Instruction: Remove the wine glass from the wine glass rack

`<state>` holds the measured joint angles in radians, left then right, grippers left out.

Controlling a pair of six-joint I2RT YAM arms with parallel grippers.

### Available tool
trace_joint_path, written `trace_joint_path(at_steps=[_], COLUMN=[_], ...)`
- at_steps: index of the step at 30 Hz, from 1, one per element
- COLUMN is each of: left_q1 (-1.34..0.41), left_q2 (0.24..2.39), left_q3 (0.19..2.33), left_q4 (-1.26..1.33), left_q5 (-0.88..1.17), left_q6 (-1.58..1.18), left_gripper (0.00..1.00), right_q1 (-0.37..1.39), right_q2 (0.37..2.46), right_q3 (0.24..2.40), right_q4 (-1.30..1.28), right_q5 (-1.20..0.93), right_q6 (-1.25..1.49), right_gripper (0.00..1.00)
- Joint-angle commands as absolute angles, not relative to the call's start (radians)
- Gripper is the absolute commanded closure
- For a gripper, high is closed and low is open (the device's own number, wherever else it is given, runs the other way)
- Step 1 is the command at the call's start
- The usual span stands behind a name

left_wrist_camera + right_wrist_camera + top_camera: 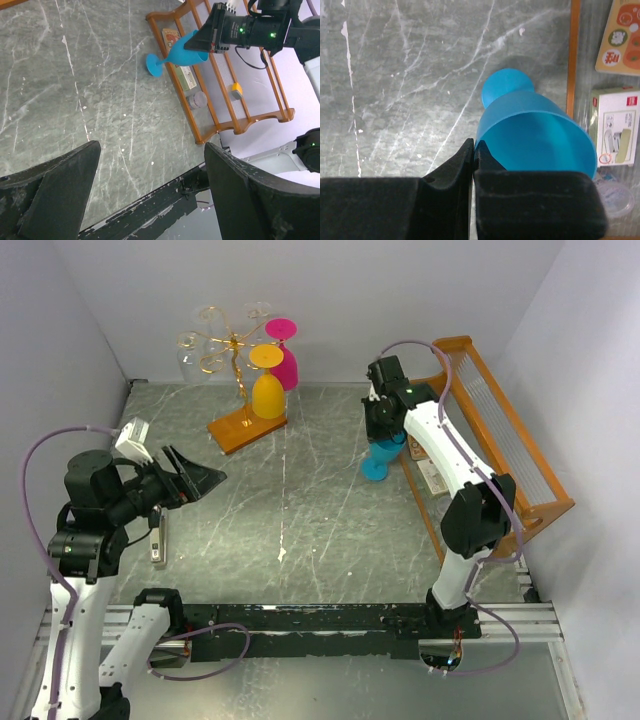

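The wine glass rack (pixel 238 360) is a gold wire stand on a wooden base (pixel 247 426) at the back of the table. A yellow glass (pixel 267 392), a pink glass (pixel 286 358) and clear glasses (pixel 196 348) hang on it upside down. A blue wine glass (pixel 379 459) (pixel 535 132) (pixel 183 52) leans over the table by the big orange rack, foot low. My right gripper (pixel 386 436) (pixel 475 149) is shut on its rim. My left gripper (pixel 206 480) (pixel 150 150) hangs open at the left, with nothing in it.
A large orange wooden-framed rack (pixel 505 430) with clear slats lies along the right wall and holds a white box (pixel 615 127), a card (pixel 622 37) and other small items. A small metal tool (pixel 158 540) lies under the left arm. A black rail (pixel 320 618) runs along the near edge.
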<state>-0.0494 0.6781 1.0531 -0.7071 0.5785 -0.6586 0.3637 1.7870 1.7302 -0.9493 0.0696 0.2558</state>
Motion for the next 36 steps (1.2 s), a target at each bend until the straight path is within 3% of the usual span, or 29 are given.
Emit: trace_joint_path(at_steps=[1,11,15,21,25,29,36], left_q1=[-0.052,-0.052,-0.052,-0.052,-0.052,-0.052,-0.052], left_q2=[0.69,0.689,0.687,0.688,0.691,0.695,0.74], left_q3=[1.088,1.09,1.103,1.115,1.102,1.081,1.13], left_q4=[-0.725,-0.725,-0.742,-0.752,-0.737,-0.72,-0.758], left_q5=[0.579,0.572,0.562,0.558,0.571,0.575,0.509], left_q6=[-0.634,-0.636,-0.637,-0.646,-0.664,-0.684,-0.657], left_gripper=[0.04,0.04,0.04,0.04,0.04,0.05,0.05], right_q1=[0.359,0.359,0.359,0.365,0.373,0.385,0.385], right_q2=[1.856,1.906,1.907,1.87,1.767,1.587,1.349], right_q3=[1.822,1.829,1.807,1.845,1.838,1.669,1.309], right_q4=[-0.993,-0.977,-0.96,-0.98,-0.937,-0.776,-0.414], right_q5=[0.052,0.067,0.063,0.054,0.034,-0.082,-0.359], right_q6=[0.219,0.204,0.198,0.195,0.188,0.201,0.334], right_gripper=[1.0,1.0,0.9,0.65,0.47,0.33,0.26])
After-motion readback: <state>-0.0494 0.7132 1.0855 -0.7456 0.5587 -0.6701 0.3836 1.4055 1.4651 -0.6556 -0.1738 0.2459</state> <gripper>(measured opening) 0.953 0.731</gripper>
